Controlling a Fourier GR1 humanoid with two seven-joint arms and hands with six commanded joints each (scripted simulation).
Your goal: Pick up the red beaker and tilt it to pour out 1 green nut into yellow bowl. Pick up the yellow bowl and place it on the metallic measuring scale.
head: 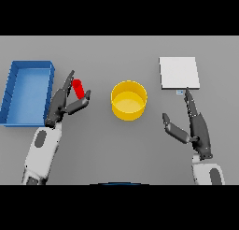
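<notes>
Nearest the front edge of the grey surface (116, 149), 2 white and grey forearms come up from the lower corners, 1 on each side. The left arm rises from the front left and leans slightly toward the middle. Its left hand (62, 104) is turned with the fingers reaching up and away and the thumb spread toward the centre. The red beaker (79, 89) sits tilted in the gap between those fingers and the thumb; the thumb tip lies against its lower end, and the fingers run along its left side. The hand looks fairly open around the beaker, and I cannot tell whether the beaker's base rests on the surface or is lifted.

The right arm comes up from the front right. The right hand (196, 126) is released: fingers straight, pointing away toward the far side, thumb splayed out to the left, holding nothing. Its fingertips end just short of the near edge of the metallic measuring scale (179, 73).

Further back, the yellow bowl (129, 100) stands upright around the middle of the surface, between the 2 hands and apart from both. At the left edge, beside the left hand, lies a blue tray (11, 91). The scale lies flat toward the far right.
</notes>
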